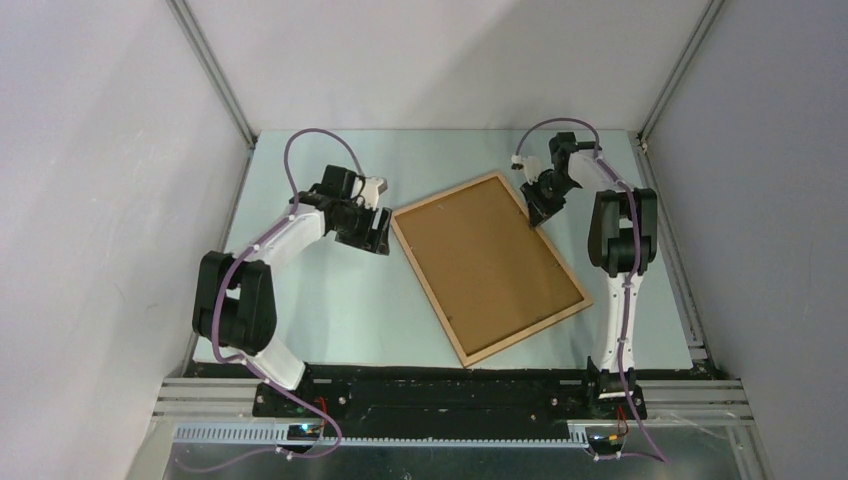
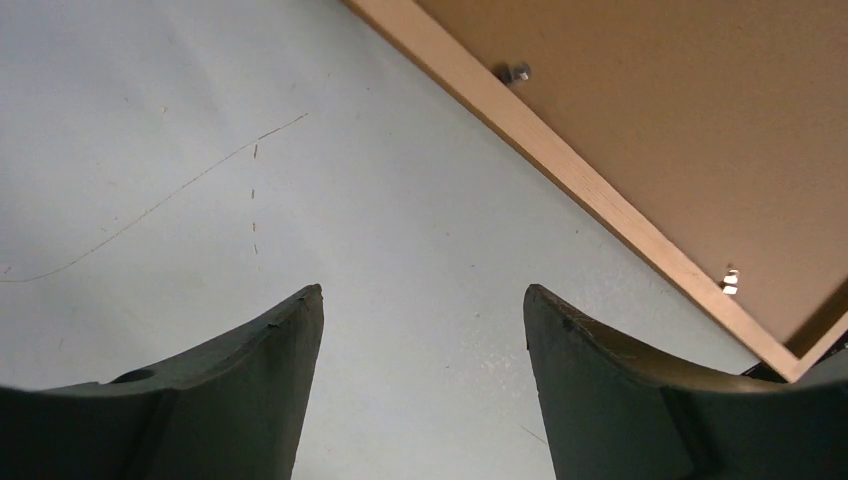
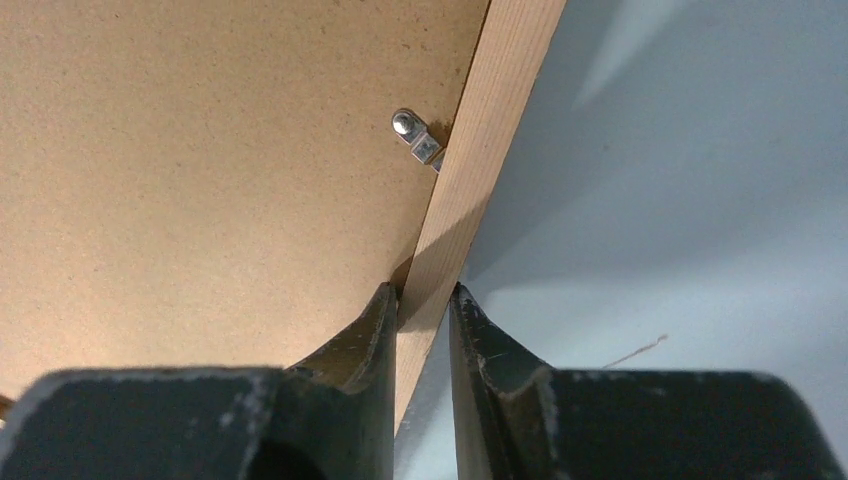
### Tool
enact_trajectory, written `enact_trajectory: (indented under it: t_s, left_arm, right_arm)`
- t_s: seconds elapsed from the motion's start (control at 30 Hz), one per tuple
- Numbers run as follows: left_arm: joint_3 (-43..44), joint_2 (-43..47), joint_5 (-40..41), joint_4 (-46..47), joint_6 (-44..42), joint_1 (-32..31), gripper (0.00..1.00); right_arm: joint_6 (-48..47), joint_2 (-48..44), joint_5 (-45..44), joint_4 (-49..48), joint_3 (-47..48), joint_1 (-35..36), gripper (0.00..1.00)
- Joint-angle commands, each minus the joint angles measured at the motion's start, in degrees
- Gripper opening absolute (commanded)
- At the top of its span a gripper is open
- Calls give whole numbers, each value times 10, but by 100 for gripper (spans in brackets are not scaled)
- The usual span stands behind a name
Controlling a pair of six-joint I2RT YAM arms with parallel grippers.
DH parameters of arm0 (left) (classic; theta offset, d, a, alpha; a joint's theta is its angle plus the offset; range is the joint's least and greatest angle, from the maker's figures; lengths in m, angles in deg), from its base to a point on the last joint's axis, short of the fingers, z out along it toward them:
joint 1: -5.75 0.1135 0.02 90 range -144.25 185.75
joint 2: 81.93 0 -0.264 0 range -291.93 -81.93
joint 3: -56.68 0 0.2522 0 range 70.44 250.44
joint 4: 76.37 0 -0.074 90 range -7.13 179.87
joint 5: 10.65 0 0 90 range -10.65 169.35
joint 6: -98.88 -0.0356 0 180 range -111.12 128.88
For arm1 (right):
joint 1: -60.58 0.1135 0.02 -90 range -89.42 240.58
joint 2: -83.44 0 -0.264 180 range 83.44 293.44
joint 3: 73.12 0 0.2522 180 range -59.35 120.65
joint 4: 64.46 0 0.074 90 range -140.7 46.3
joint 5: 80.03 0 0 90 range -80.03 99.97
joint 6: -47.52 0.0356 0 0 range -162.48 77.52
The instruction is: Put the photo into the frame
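Observation:
The frame (image 1: 428,290), thin light wood, lies tilted mid-table with its back up, and a brown backing board (image 1: 485,262) fills it. The photo is out of view. My right gripper (image 1: 538,213) is at the frame's far right side. In the right wrist view it (image 3: 422,290) is shut on the wooden moulding (image 3: 495,110), one finger over the backing board (image 3: 200,170) and one outside. My left gripper (image 1: 380,238) hovers just left of the frame's far left corner. It (image 2: 424,292) is open over bare table, with the moulding (image 2: 580,170) off to its right.
Small metal tabs (image 3: 415,135) (image 2: 517,72) stick out from the moulding over the backing board. The pale table mat (image 1: 330,300) is bounded by grey enclosure walls and aluminium posts (image 1: 215,75). A faint scratch (image 2: 150,210) marks the mat near the left gripper.

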Motion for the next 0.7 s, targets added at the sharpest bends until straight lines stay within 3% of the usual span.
enact_trajectory:
  t_s: [0.0,0.37,0.43,0.67]
  left_arm:
    - [24,-4,0,13,-20,6,78]
    - [71,-48,39,12,-29,9,81]
    - [84,-63,50,11,-36,10,83]
    - [142,-140,71,5,-57,9,87]
  right_arm:
    - [-113,36,24,58,60,17,0]
    - [-184,132,-13,102,226,89,0]
    - [-190,137,-23,92,234,108,4]
    - [-160,128,-24,56,228,130,45]
